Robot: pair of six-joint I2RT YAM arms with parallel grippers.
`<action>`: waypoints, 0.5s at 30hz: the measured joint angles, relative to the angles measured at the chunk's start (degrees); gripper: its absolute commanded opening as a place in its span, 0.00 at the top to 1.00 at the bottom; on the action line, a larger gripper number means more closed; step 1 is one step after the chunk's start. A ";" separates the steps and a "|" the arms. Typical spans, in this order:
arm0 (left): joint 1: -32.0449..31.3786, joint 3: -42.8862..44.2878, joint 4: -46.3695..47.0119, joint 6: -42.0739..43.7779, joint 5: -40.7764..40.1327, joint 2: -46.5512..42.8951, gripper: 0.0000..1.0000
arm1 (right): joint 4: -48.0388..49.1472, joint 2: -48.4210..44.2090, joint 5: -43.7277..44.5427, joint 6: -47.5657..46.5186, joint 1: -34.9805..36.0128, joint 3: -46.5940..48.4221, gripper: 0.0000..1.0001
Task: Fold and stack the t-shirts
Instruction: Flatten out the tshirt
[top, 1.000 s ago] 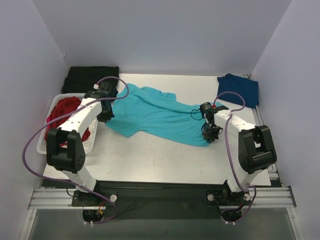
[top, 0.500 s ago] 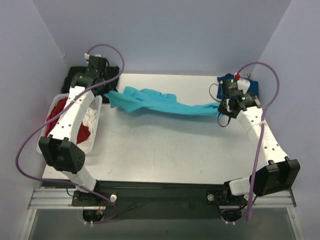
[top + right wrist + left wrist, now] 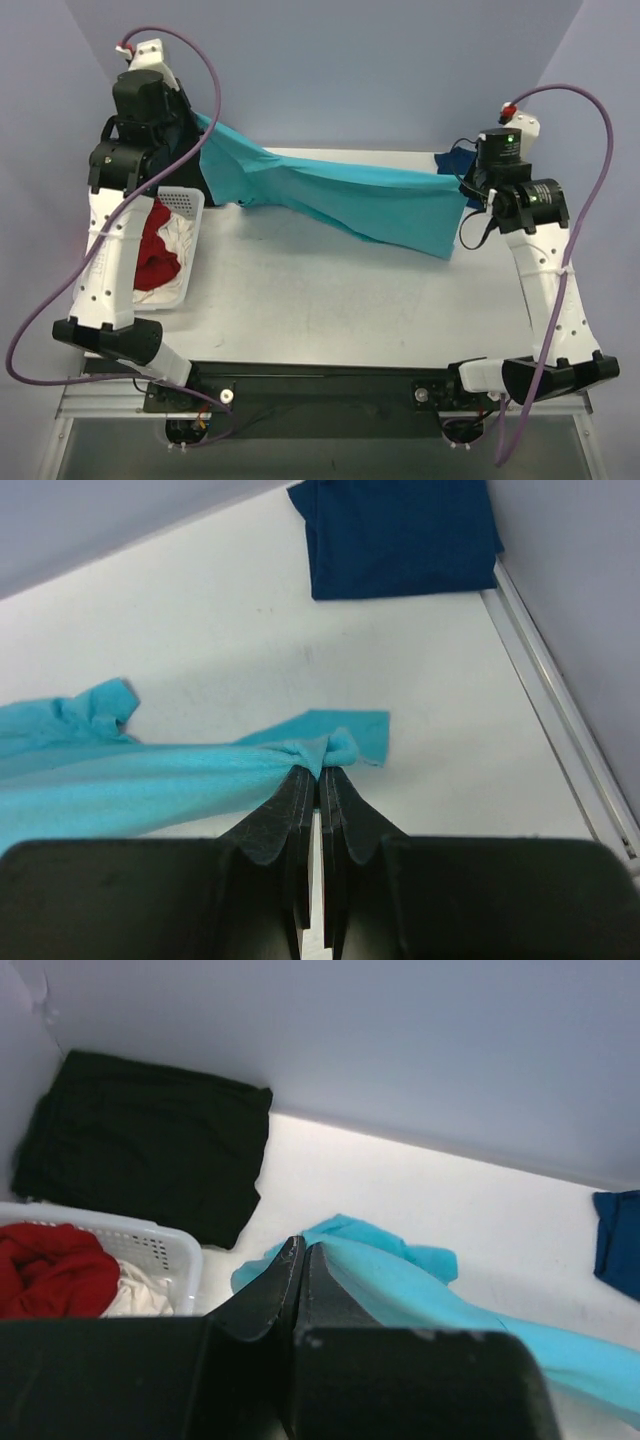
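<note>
The turquoise t-shirt (image 3: 370,200) hangs stretched above the table between both grippers, its lower edge drooping at the right. My left gripper (image 3: 193,122) is raised high at the back left, shut on one end of the shirt (image 3: 400,1280); its fingertips (image 3: 303,1245) pinch the cloth. My right gripper (image 3: 470,195), raised at the back right, is shut on a bunched edge (image 3: 330,750) of the same shirt. The navy t-shirt (image 3: 400,535) lies folded in the back right corner. In the basket lies the crumpled red t-shirt (image 3: 155,250).
A white slatted basket (image 3: 185,200) stands at the left edge, holding some white cloth (image 3: 180,235) beside the red one. A folded black cloth (image 3: 150,1130) lies in the back left corner. A metal rail (image 3: 560,700) runs along the table's right edge.
Both arms have risen and swung back and outward, lifting the turquoise t-shirt off the table and pulling it into a stretched span. Both grips have held.
</note>
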 measured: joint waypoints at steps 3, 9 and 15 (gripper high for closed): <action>0.00 0.02 1.51 1.55 1.29 -4.33 1.00 | -0.42 -3.32 -0.31 -1.01 0.00 1.09 1.00; 0.00 2.58 2.38 4.61 4.04 -12.68 1.00 | -0.98 -14.27 -1.84 -3.04 0.11 1.33 1.00; -0.07 10.75 2.32 7.15 6.45 -18.29 1.00 | -2.58 -23.50 -4.44 -4.35 0.33 2.64 1.00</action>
